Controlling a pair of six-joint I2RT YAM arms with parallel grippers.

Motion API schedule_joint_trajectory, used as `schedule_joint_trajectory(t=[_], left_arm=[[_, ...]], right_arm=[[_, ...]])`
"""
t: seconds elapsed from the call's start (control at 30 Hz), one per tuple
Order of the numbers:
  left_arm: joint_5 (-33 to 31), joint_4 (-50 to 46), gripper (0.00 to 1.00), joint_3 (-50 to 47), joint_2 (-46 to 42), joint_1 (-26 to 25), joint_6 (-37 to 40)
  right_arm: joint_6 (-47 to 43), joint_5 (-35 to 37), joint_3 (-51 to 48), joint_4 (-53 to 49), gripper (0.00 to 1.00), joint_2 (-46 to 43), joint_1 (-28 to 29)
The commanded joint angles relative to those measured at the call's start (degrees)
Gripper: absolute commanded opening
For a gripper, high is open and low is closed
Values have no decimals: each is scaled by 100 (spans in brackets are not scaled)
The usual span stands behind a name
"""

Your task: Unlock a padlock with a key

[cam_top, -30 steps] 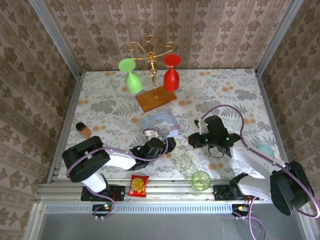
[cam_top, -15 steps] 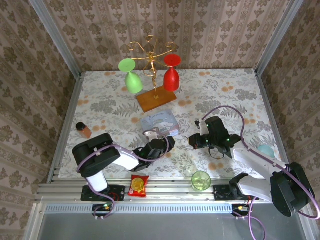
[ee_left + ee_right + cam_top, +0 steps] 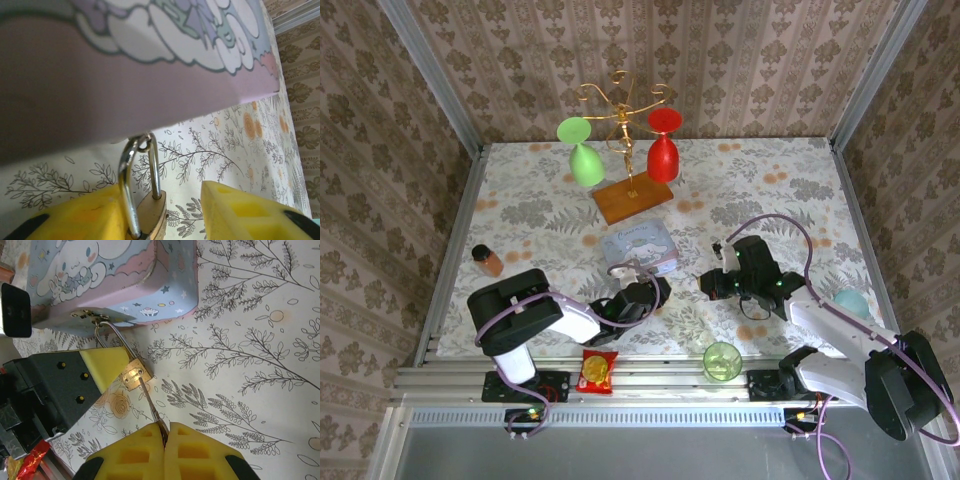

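The small brass padlock (image 3: pixel 135 375) hangs by its silvery shackle (image 3: pixel 134 185) from the hasp of the pale blue cartoon tin (image 3: pixel 110 275). My left gripper (image 3: pixel 160 192) is open around it. One yellow finger (image 3: pixel 75 217) lies against the lock body (image 3: pixel 154 215); the other finger (image 3: pixel 250 210) stands apart with bare table between. My right gripper (image 3: pixel 165 426) is shut on the thin silvery key (image 3: pixel 151 407), whose tip points toward the padlock's underside. In the top view both grippers (image 3: pixel 658 291) (image 3: pixel 708 285) face each other just in front of the tin (image 3: pixel 640 245).
A gold wire stand (image 3: pixel 625 120) on a wooden base holds a green glass (image 3: pixel 584 160) and a red glass (image 3: pixel 663 150) at the back. A brown bottle (image 3: pixel 487 260) stands at left; a green cup (image 3: pixel 722 360) and a snack packet (image 3: pixel 597 370) sit near the front rail.
My left gripper's jaws have narrowed around the padlock and its arm has shifted slightly. My right gripper has stayed shut on the key and edged a little right.
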Motion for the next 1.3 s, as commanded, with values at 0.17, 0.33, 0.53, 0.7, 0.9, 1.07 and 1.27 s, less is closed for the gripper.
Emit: schedule_joint_trajectory(t=[0.17, 0.33, 0.53, 0.7, 0.9, 1.07, 1.27], left_arm=[[511, -780, 39, 110, 376, -105, -260], [662, -758, 33, 180, 501, 5, -261], [752, -784, 20, 255, 496, 87, -122], [705, -899, 14, 244, 336, 185, 46], [611, -623, 0, 35, -5, 234, 354], [847, -198, 0, -49, -334, 376, 768], [1113, 350, 0, -217, -228, 549, 622]], right_arm=[[23, 112, -152, 187, 0, -3, -40], [51, 13, -188, 280, 0, 20, -36], [112, -36, -204, 353, 0, 126, -33], [189, -106, -166, 382, 0, 329, -36], [259, -601, -157, 615, 0, 665, -37], [160, -1547, -41, 701, 0, 1048, -134], [242, -2186, 120, 838, 0, 1662, -288]])
